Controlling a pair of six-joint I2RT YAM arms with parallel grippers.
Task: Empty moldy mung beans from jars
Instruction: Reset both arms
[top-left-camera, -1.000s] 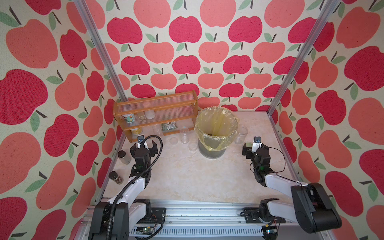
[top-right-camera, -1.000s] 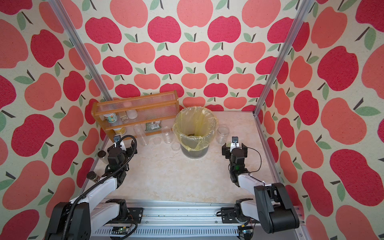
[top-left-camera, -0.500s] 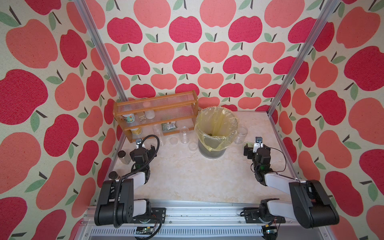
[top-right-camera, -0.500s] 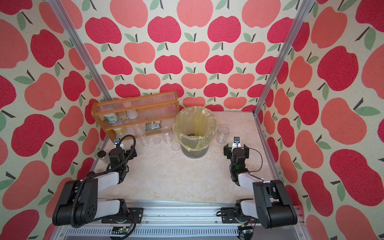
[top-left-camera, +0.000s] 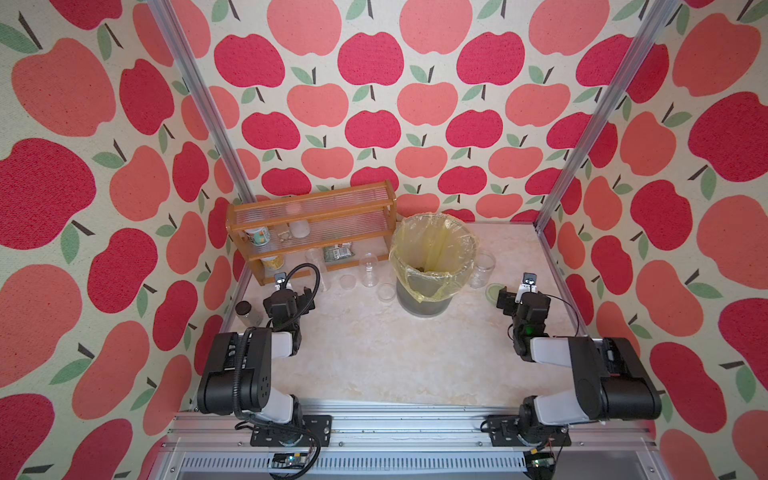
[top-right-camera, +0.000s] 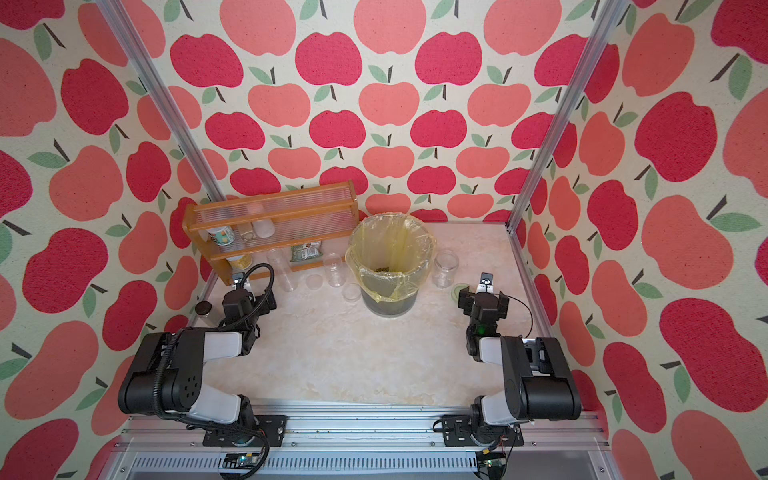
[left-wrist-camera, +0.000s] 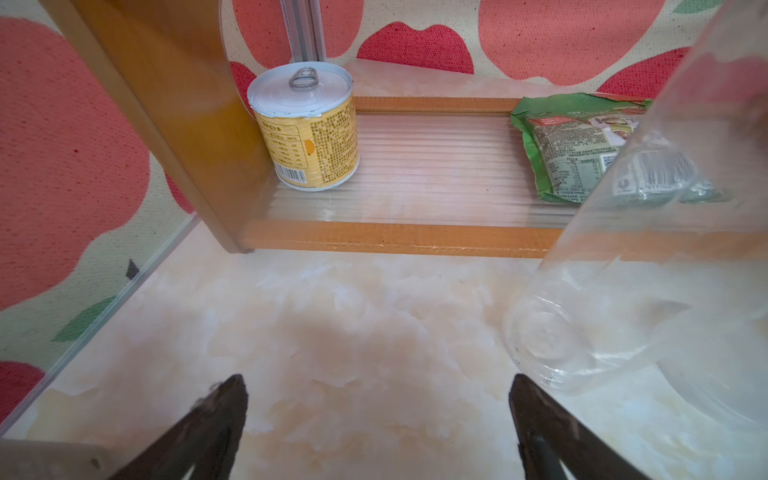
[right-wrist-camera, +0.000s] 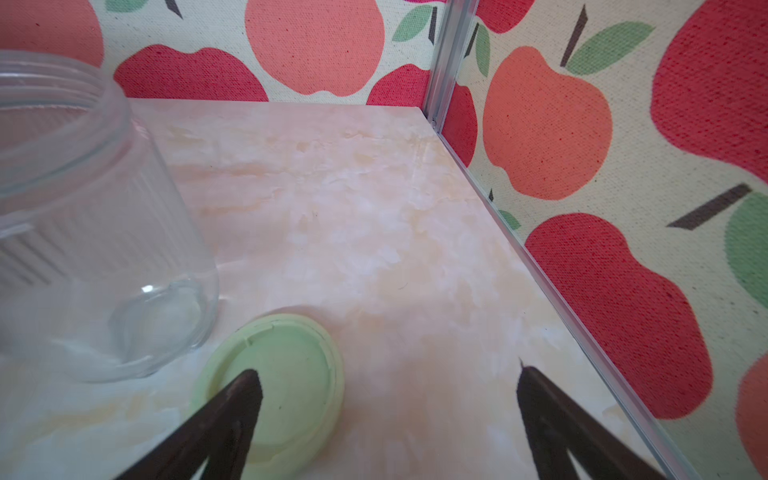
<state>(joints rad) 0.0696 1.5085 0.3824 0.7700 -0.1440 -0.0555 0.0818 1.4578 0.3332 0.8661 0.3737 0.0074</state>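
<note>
Marbled tabletop (top-left-camera: 374, 353), clear ribbed jar (right-wrist-camera: 104, 208)

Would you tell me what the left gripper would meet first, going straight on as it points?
Probably the front rail of the wooden rack; the tall clear jar stands just aside of the left gripper, though depth is unclear.

Both arms sit folded close to their bases, upper links doubled back and wrists directed toward the far wall. The left arm (top-left-camera: 266, 349) carries the left gripper (left-wrist-camera: 376, 388), jaws spread wide, nothing between them. The right arm (top-left-camera: 552, 353) mirrors it; the right gripper (right-wrist-camera: 388, 376) likewise stands wide and empty.
</note>
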